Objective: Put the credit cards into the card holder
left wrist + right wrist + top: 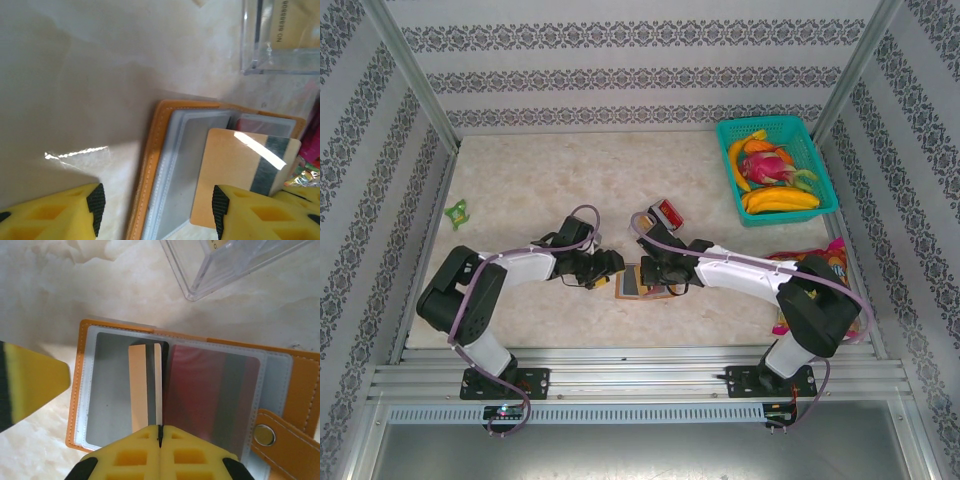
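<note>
The right gripper [160,432] is clenched on a tan card [139,385], pinching one short end so that the card reaches out away from the fingers over the open holder [302,385]. The left gripper [156,202] hangs close at the holder's other side with its jaws apart and nothing in them. I cannot tell whether either finger touches the leather.

The holder lies flat on the table [520,180] between the two grippers, clear sleeves up. A red card [200,385] already sits in one sleeve; the sleeve [110,395] beside it looks vacant, and the tan card stands on edge along the fold between them. Whether its edge has entered a slot mouth is hidden.

To do this step well, I judge the card should be laid nearly flat and lined up square with the vacant sleeve's opening, then slid in along its length. The plastic is thin and may buckle if the card goes in at an angle. The holder is light and likely to skate on the smooth top, so the left gripper would do best pressing or pinching the orange edge (not the sleeve itself) as a brace.

Farther off sits the clear box [225,265], well out of the way.
</note>
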